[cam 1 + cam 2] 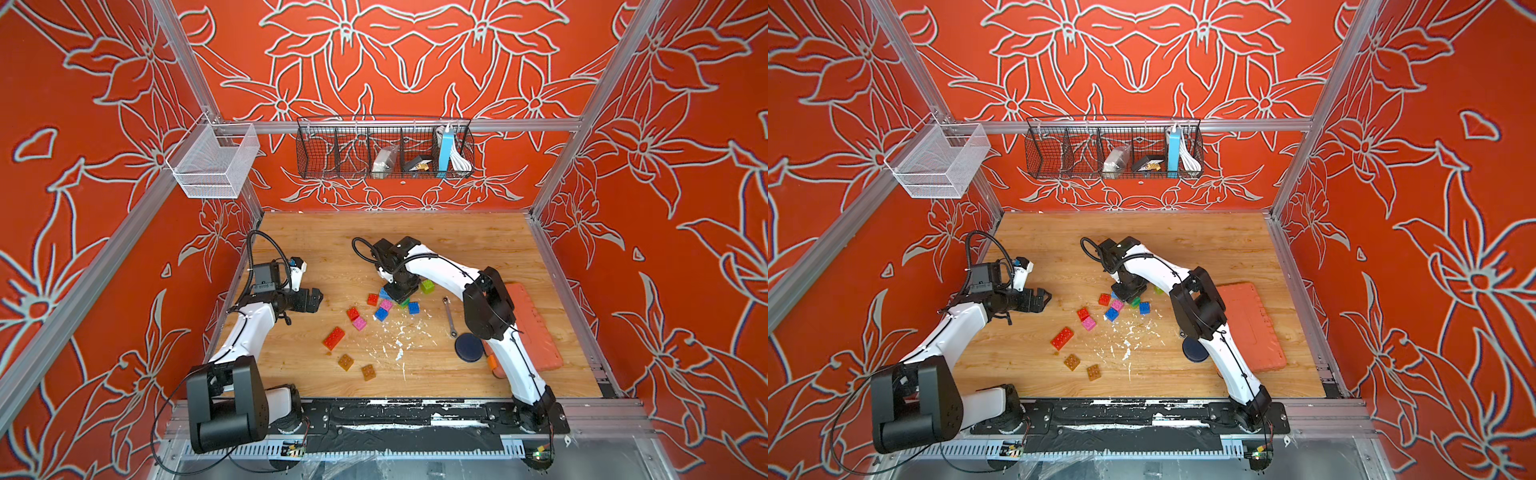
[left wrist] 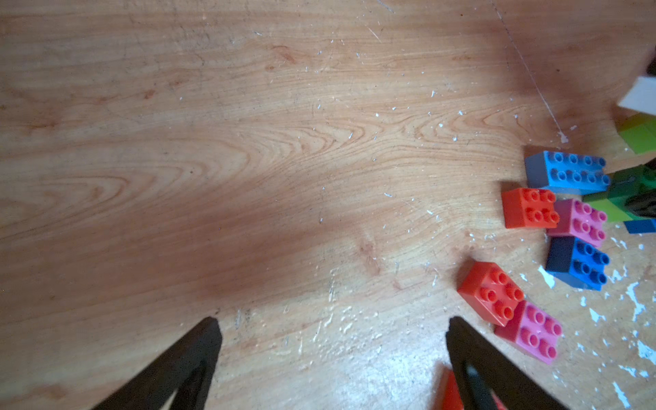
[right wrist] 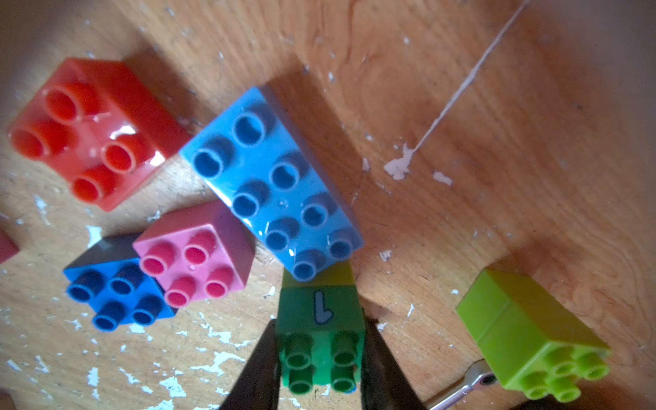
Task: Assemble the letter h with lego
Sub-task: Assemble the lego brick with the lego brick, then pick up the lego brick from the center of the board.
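The table (image 1: pixel 457 249) has the lego (image 1: pixel 334 338) scattered about its middle. The right arm (image 1: pixel 490 307) covers part of the case (image 1: pixel 536 332) and the edge of a dark disc (image 1: pixel 467 348). The left gripper (image 2: pixel 332 323) stands wide open over bare wood beside the bricks, with its fingers cut off by the frame. The right gripper (image 3: pixel 319 358) pinches a green brick (image 3: pixel 321 309), which is almost hidden beneath it in both top views. A lime piece (image 3: pixel 317 278) behind it is half covered by the long blue brick (image 3: pixel 273 184). I cannot tell whether the two are joined.

Left gripper (image 2: pixel 332 319) gapes wide — right gripper (image 3: pixel 320 321) pinched close, pointing down.
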You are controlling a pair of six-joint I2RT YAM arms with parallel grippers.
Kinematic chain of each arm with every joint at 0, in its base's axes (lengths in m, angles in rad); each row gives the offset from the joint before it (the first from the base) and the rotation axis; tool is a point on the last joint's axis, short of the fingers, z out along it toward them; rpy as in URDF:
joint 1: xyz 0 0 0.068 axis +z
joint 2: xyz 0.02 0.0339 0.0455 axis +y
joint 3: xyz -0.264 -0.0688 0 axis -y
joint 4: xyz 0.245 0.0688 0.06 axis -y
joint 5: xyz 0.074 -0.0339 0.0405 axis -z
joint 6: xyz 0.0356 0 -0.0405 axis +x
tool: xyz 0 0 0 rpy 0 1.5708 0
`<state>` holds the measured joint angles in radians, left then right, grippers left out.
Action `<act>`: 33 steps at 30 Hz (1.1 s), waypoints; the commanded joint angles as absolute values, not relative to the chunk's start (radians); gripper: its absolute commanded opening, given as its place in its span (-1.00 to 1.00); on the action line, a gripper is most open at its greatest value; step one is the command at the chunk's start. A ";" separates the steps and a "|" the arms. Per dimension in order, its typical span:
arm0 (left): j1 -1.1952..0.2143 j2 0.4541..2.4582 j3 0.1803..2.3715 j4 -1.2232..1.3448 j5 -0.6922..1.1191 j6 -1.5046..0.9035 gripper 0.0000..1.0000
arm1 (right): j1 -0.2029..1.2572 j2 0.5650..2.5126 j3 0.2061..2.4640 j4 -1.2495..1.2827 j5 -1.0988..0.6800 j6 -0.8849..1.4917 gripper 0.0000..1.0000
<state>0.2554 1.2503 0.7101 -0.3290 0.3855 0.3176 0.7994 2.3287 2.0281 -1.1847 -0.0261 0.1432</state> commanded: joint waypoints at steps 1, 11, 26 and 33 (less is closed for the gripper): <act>0.259 1.247 0.712 -0.342 0.388 0.328 0.99 | 0.796 2.454 1.891 -1.116 0.002 0.201 -0.72; 0.259 1.247 0.712 -0.336 0.391 0.330 0.99 | 0.833 2.337 1.762 -0.982 0.108 0.217 -0.82; 0.258 1.248 0.714 -0.336 0.393 0.331 0.99 | 0.831 1.981 1.817 -1.122 0.000 0.236 -0.74; 0.258 1.249 0.713 -0.336 0.393 0.332 0.99 | 0.833 1.853 1.533 -1.014 -0.017 0.292 -0.70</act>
